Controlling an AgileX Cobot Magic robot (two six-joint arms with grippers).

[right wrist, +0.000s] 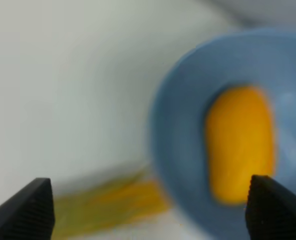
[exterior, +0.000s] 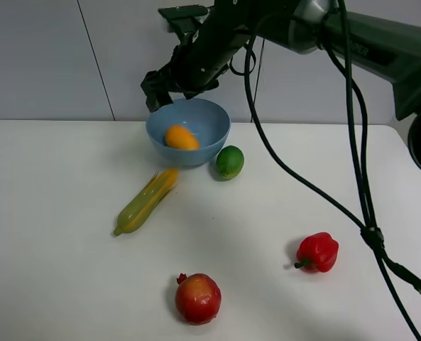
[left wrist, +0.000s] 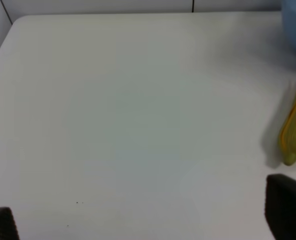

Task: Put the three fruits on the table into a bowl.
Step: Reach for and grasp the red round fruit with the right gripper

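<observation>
Right gripper point(exterior: 155, 91) hovers with jaws spread over the light-blue bowl's point(exterior: 211, 116) far rim.
Mango point(exterior: 181, 137) lies inside the bowl, lime point(exterior: 230, 161) just beside it, and pomegranate point(exterior: 198, 298) well apart on the tabletop point(exterior: 54, 213); left gripper point(left wrist: 143, 220) is also spread open.

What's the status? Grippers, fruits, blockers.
Left gripper open, empty; right gripper open over bowl rim. Mango in bowl; lime, pomegranate on table. Corn beside bowl, blocking neither fruit.
</observation>
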